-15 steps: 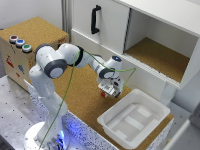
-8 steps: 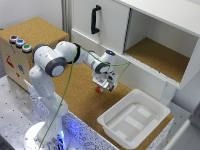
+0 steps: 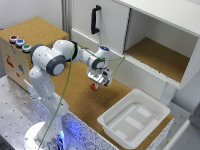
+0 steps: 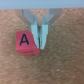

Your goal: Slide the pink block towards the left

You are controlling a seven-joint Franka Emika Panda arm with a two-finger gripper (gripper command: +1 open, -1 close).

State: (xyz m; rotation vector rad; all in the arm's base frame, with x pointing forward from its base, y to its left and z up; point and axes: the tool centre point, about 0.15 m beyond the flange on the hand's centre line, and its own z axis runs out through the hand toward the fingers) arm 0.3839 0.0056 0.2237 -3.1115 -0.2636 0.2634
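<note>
The pink block (image 3: 93, 86) is a tiny reddish cube on the cork table surface, below the cabinet front. In the wrist view the pink block (image 4: 25, 42) shows a black letter A on its top face. My gripper (image 3: 99, 78) hangs just above it and slightly to the exterior view's right. In the wrist view my gripper (image 4: 40, 39) has its fingers close together, and one fingertip (image 4: 44, 36) rests against the block's side. The block is beside the fingers, not between them.
A white tray (image 3: 111, 118) sits at the exterior view's right front. A cabinet with a black handle (image 3: 94, 19) and an open shelf (image 3: 155, 55) stands behind. A box with coloured buttons (image 3: 20, 43) is at the exterior view's left.
My gripper has moved from near the tray toward the exterior view's left, and the pink block has slid a little left with it.
</note>
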